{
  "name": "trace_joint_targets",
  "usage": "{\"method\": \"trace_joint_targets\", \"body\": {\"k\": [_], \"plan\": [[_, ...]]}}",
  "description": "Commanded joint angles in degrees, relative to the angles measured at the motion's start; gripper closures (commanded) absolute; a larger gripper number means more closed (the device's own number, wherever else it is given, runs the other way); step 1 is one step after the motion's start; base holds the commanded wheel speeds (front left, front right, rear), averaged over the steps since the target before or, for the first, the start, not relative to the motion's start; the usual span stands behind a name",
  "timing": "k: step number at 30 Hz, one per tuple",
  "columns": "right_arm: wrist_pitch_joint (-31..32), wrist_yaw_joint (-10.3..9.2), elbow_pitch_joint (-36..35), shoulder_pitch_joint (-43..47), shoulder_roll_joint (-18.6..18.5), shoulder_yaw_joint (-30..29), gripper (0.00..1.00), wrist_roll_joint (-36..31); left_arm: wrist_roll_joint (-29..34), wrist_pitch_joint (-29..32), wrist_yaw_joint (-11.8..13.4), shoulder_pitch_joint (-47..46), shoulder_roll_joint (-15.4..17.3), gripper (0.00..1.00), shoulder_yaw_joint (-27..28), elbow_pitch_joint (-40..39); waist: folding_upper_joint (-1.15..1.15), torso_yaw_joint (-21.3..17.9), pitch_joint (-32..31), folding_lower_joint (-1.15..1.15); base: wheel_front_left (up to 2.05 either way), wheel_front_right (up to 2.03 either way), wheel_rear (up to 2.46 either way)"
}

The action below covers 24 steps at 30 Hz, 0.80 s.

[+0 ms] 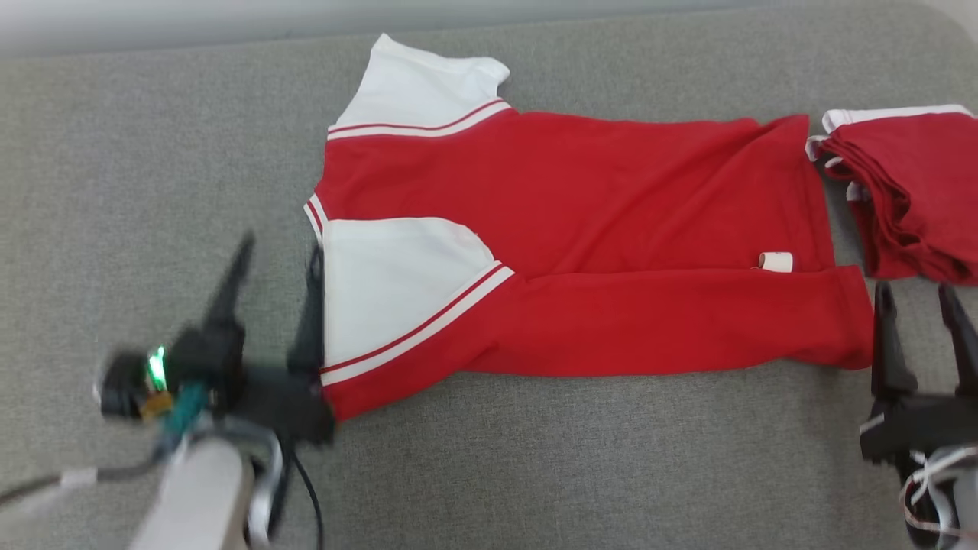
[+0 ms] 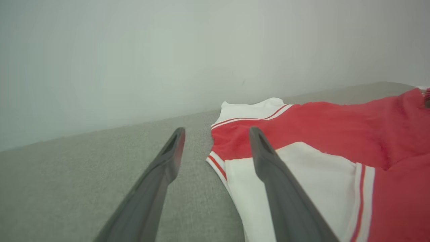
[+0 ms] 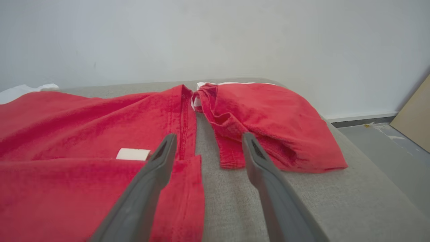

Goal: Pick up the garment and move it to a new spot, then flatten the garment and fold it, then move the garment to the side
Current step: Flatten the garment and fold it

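Head view: one spread garment, one folded garment, four fingers

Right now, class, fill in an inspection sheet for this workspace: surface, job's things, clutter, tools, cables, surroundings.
Surface: grey fabric pad, flat.
Job's things: red shirt with white sleeves, laid flat, near side seemingly folded over; white tag near its hem.
Clutter: folded red pile beside the hem.
Tools: left tool open, empty, at the near sleeve; right tool open, empty, by the hem.
Cables: black cable by the left arm; white cable at the right wrist.
Surroundings: pale wall, grey floor, tan board.
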Motion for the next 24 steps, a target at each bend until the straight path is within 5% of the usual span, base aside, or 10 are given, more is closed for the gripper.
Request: {"method": "trace_joint_targets", "body": {"k": [1,12,13,15,16,24], "plan": [[-0.03,-0.11,-0.81,2.2,0.63,-0.72,0.0,0.51,-2.56,0.05,-0.23,4.43,-0.98,0.0,0.57,-1.86,-0.01,-0.14,-1.15,0.0,0.0,0.0,0.0],[-0.03,-0.11,-0.87,7.29,1.69,0.93,0.0,2.65,-11.89,16.57,1.95,19.11,-2.26,0.0,0.29,-10.47,-0.01,-0.45,-2.07,0.0,0.0,0.0,0.0],[-0.03,-0.11,-0.65,6.97,1.6,1.66,0.0,2.95,-12.44,17.41,2.43,19.14,-2.35,0.14,0.51,-10.7,-0.01,-0.53,-1.95,0.0,0.0,0.0,0.0],[-0.03,-0.11,0.37,6.17,1.47,3.19,0.0,3.99,-13.03,18.8,3.01,18.9,-2.34,0.58,0.84,-10.91,-0.01,-0.72,-1.76,0.0,0.0,0.0,0.0],[-0.02,-0.11,1.34,5.81,1.41,4.23,0.0,4.92,-13.27,19.28,3.35,18.75,-2.42,1.0,1.01,-11.12,-0.01,-0.8,-1.72,0.0,0.0,0.0,0.0],[-0.02,-0.11,9.95,0.16,-0.16,11.8,0.0,14.25,-14.57,20.67,3.41,18.01,-1.01,1.0,2.16,-13.7,-0.01,-0.7,-1.08,0.0,0.0,0.0,0.0]]}}
